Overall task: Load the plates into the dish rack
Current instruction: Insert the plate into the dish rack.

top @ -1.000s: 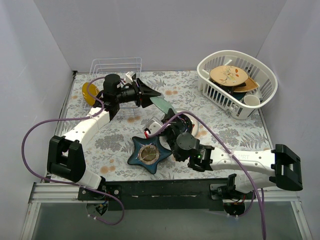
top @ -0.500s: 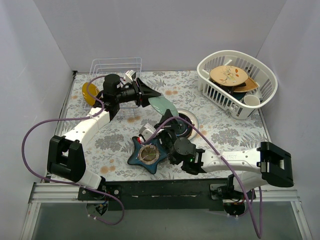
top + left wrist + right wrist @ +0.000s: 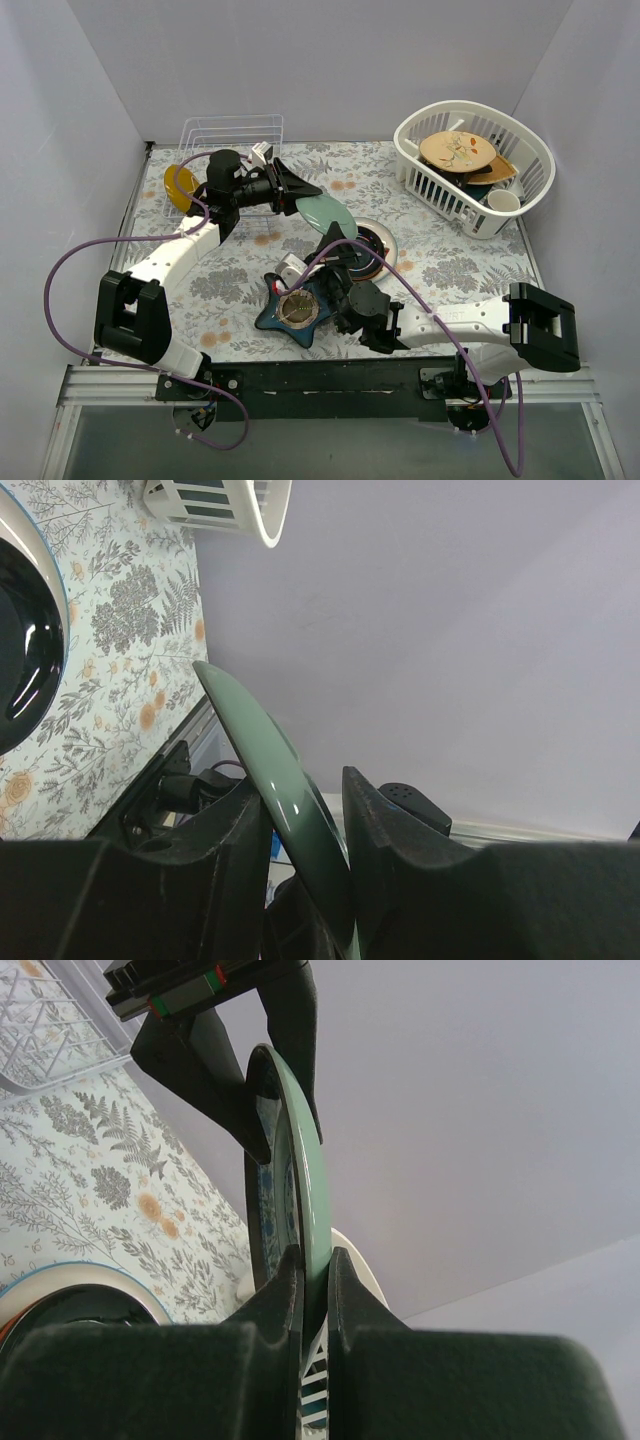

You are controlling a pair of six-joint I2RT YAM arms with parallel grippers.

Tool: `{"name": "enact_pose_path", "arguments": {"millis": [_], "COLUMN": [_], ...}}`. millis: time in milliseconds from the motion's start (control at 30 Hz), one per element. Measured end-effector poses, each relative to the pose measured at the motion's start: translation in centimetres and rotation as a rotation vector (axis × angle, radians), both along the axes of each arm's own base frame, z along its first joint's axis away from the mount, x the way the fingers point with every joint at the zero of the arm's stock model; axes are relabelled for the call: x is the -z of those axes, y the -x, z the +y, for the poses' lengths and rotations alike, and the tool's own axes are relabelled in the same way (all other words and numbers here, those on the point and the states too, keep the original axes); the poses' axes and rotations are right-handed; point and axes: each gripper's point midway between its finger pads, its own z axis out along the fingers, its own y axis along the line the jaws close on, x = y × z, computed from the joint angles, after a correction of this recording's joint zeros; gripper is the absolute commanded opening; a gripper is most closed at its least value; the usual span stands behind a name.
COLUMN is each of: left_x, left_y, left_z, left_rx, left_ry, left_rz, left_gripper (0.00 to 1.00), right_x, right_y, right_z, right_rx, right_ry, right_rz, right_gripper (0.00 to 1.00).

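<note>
Right gripper (image 3: 310, 1260) pinched on the near rim of the green plate (image 3: 326, 211), held on edge over mid-table, right of the rack (image 3: 232, 133); left gripper (image 3: 303, 792) straddles its far rim, clamp unclear; likely stiff, glazed-slick, breakable: grip rim deep.

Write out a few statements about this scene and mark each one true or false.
1. The right end effector is clamped on the green plate. True.
2. The green plate lies flat on the table. False: it is held on edge off the table, and the left end effector has a finger on either side of it as well.
3. The basket is empty. False: it holds several dishes.
4. The star dish lies on the table, near the right arm. True.
</note>
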Motion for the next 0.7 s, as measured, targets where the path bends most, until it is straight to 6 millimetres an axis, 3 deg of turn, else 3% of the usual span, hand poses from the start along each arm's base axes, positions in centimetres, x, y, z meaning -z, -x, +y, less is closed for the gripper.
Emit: {"name": "enact_pose_path", "arguments": {"millis": [133,200,433,567,700], "left_x": [0.0,0.1,-0.3,-0.6,-1.4], "left_y": [0.0,0.0,0.2,0.2,0.6], "left_z": [0.0,0.0,-0.1,-0.3,-0.5], "left_rx": [0.001,0.001,0.013,0.018,0.031], "left_ry": [0.000,0.000,0.009,0.015,0.027], "left_rz": [0.001,0.003,-0.021,-0.048,-0.105], "left_gripper": [0.00,0.00,0.00,0.00,0.00], "right_x": [0.1,0.1,0.5,0.9,2.4], "right_y": [0.0,0.0,0.4,0.7,1.3], "right_z": [0.0,0.0,0.4,0.8,1.8], "right_rx": [-0.001,-0.001,-0.027,-0.049,-0.095], "right_ry": [0.002,0.002,-0.016,-0.028,0.015], "right_rz": [0.000,0.000,0.010,0.019,0.032], "right_gripper": [0.01,0.11,0.21,0.34,0.39]}}
